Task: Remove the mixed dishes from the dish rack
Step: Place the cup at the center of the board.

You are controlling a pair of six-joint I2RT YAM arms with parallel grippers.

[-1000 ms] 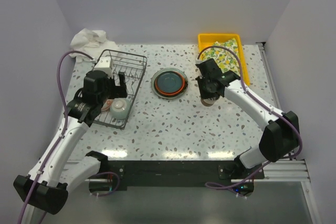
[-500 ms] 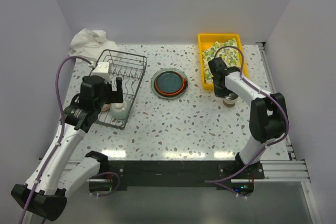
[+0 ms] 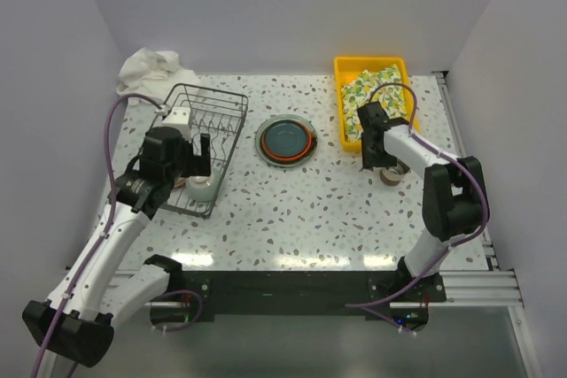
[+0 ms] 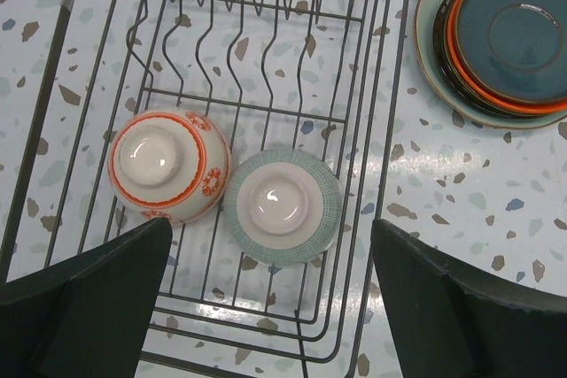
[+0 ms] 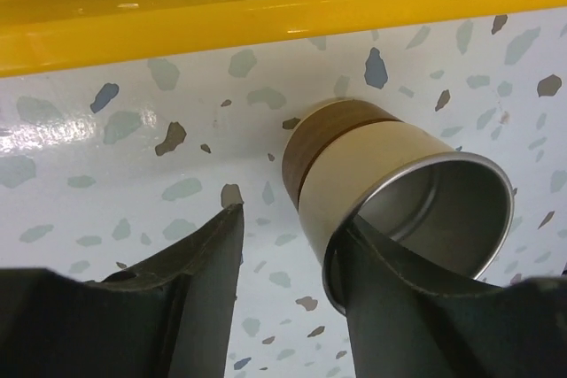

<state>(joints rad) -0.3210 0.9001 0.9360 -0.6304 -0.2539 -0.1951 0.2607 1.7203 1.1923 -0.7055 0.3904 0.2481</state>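
Brightly and evenly lit from above. White glare patches on glossy speckled table (image 3: 292,219) near front edge, and along yellow tray (image 5: 266,15) rim. Soft, faint shadows. Sharp throughout.

I can read no lettering, number, label or brand in any of my views. The only markings I can make out are decoration: red motifs round the bowl (image 4: 168,165), a fine green grid on the small bowl (image 4: 282,205) touching it, and lemons printed on the cloth (image 3: 370,88) in the tray (image 3: 354,65).
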